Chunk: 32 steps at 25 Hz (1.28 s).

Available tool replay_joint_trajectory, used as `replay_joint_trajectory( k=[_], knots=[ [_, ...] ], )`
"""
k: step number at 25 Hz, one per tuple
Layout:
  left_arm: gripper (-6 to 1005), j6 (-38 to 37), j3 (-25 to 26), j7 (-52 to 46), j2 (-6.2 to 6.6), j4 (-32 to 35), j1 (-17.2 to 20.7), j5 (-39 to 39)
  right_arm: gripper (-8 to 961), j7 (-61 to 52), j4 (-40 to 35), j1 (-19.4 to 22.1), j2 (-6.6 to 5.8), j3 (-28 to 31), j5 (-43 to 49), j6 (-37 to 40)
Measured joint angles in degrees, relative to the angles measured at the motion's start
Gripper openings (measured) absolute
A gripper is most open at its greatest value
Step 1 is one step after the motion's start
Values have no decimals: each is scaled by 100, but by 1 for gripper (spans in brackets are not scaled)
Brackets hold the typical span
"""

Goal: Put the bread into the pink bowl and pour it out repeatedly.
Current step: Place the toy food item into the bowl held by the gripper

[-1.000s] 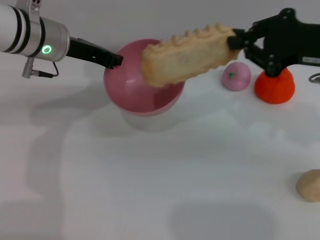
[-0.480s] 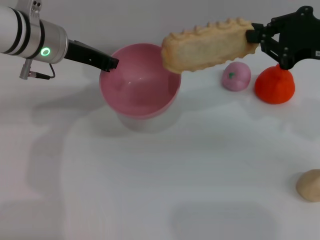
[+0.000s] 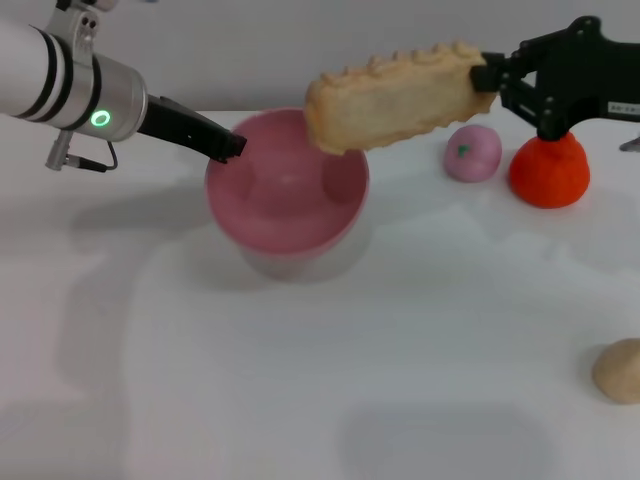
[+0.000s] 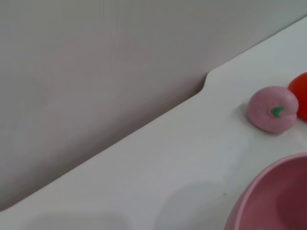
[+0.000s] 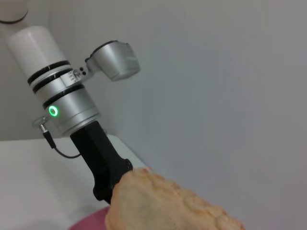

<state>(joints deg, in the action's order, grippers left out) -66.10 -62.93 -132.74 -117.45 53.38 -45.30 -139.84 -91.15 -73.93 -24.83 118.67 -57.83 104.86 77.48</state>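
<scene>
The right gripper [image 3: 487,78] clamps the bread [image 3: 400,97] by one end above the bowl [image 3: 285,195] near the table's [image 3: 320,350] far edge, ready to drop it, while the left gripper [image 3: 232,146] apparently pinches the rim to steady it.

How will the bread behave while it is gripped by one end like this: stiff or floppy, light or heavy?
Probably stiff: the bread juts out level from the right gripper, held only at one end, with no visible sag above the pink bowl. Likely light for its size, since that end grip carries it. Its ridged edge may help against slipping.
</scene>
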Motion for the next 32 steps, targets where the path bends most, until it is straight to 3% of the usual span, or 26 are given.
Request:
replay_joint_trajectory(
  k=[11,32],
  knots=[
    [43,87,-259,22,-25,32,-67,42,45,-122,833,-439,5,-111,215,-7],
    [43,226,-433,29,-44,-29,-182,47,43,-174,1481,-760,-25,-192,412,-45]
  ],
)
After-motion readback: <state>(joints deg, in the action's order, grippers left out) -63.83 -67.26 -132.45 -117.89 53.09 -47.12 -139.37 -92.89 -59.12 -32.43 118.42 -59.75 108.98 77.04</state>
